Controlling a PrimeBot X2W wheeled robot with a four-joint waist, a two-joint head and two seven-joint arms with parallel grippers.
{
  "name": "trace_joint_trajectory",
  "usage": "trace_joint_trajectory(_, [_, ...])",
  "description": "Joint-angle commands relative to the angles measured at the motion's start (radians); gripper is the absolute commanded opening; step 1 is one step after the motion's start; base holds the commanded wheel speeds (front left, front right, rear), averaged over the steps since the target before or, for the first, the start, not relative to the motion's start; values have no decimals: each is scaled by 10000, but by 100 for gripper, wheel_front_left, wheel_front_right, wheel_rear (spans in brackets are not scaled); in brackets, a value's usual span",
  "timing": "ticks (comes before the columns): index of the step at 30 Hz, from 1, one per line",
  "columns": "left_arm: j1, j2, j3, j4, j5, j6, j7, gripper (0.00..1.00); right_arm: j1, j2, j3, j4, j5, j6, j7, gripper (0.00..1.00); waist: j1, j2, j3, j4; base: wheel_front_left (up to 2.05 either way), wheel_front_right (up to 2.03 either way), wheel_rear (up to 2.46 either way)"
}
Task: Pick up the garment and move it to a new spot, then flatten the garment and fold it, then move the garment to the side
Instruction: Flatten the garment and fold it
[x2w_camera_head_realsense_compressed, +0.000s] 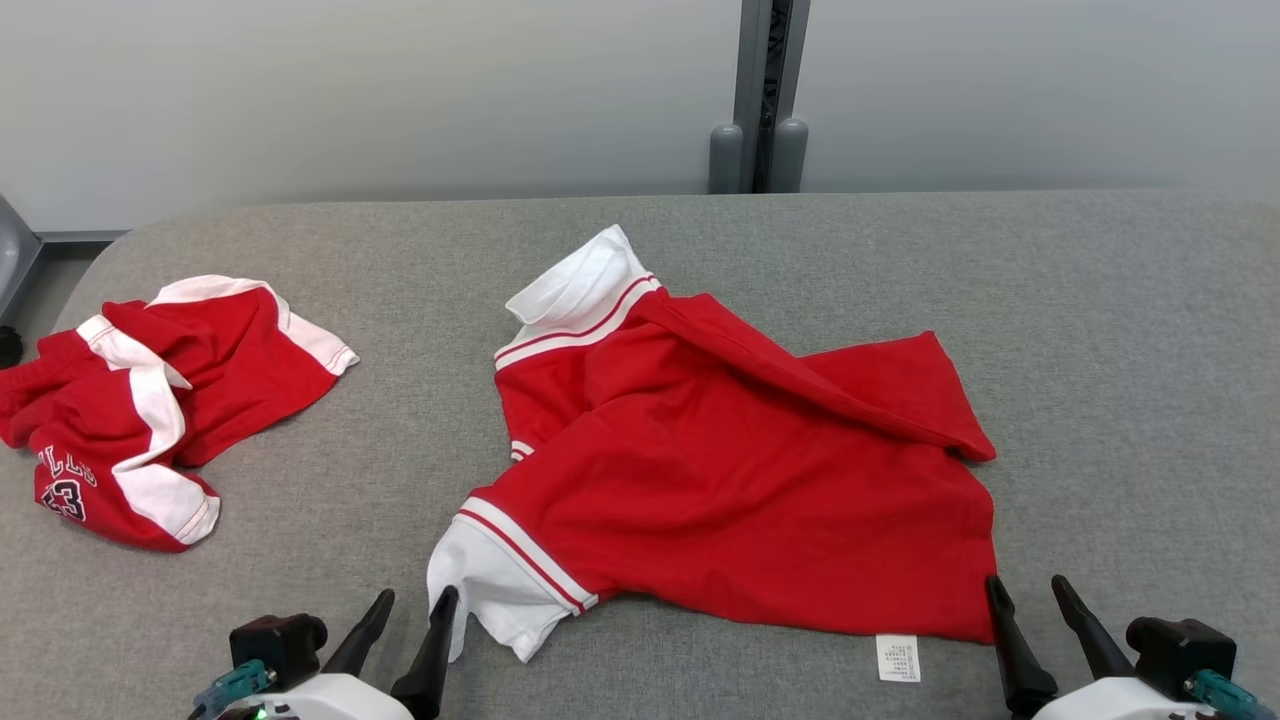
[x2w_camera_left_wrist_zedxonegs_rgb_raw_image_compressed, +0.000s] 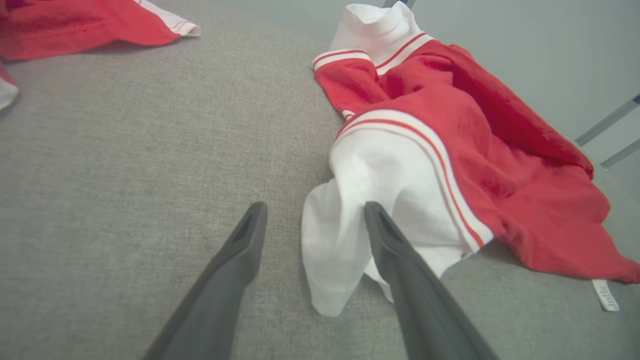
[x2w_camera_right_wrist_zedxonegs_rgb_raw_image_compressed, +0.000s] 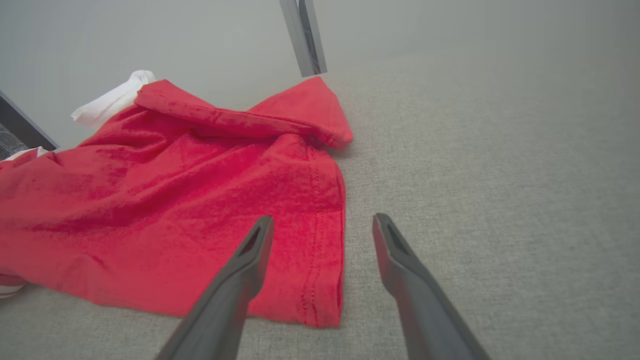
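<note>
The red short-sleeved shirt with white striped sleeves (x2w_camera_head_realsense_compressed: 740, 480) lies spread, partly rumpled, in the middle of the grey fabric-covered table (x2w_camera_head_realsense_compressed: 1100, 300). Its right edge is folded over and a small white label (x2w_camera_head_realsense_compressed: 897, 657) sticks out at the near hem. The left gripper (x2w_camera_head_realsense_compressed: 416, 595) is released at the near left, its fingers straddling the edge of the near white sleeve (x2w_camera_head_realsense_compressed: 490, 590). The right gripper (x2w_camera_head_realsense_compressed: 1026, 582) is also released, straddling the shirt's near right corner. A second crumpled red-and-white garment (x2w_camera_head_realsense_compressed: 150, 400) lies far left, well apart.

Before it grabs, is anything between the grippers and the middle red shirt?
Nothing visible blocks the shirt. The open left gripper is at its white sleeve, the open right gripper at its hem corner.
</note>
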Motion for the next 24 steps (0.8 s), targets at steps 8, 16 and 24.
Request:
trace_joint_trajectory(8, [-489,-198,-238,848,-135,-408,221,100,-477,-81,416,698,395,6,-6,100,0,0,224,83,0,0,0])
trace_joint_trajectory(16, [-569,-329,-581,1358,-110,-717,178,100,-619,-103,711,1057,689,6,-6,100,0,0,244,52,0,0,0])
trace_joint_trajectory(24, [-827,-494,-796,1985,59,-793,98,100,-834,-66,955,1667,1263,6,-6,100,0,0,208,143,0,0,0])
